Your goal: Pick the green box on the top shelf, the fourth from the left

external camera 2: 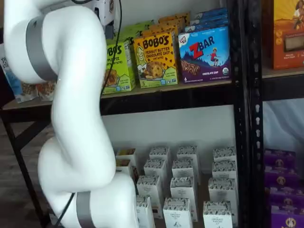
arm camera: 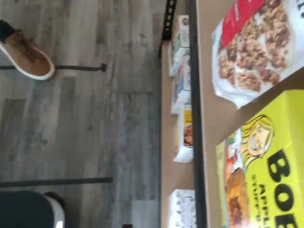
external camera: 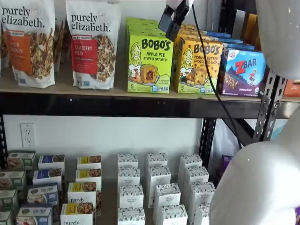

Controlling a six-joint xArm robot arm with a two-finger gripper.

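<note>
Since the cartons stand face-out along the top shelf (external camera: pixel 117 104), left to right from the green box (external camera: pixel 149 64): granola bags (external camera: pixel 92 44) left of it, orange box (external camera: pixel 198 66) touching its right side, blue box (external camera: pixel 242 71) beyond. My gripper (external camera: pixel 174 19) hangs out in front of the shelf, jaws closed, holding nothing, not yet lined up with the green box.

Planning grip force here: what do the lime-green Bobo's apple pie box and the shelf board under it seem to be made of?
The lime-green Bobo's apple pie box looks like printed paperboard: crisp folded edges, slight sheen. The light-tan shelf board looks like matte pressed wood or fibreboard; its black front beam seems painted steel.
</note>
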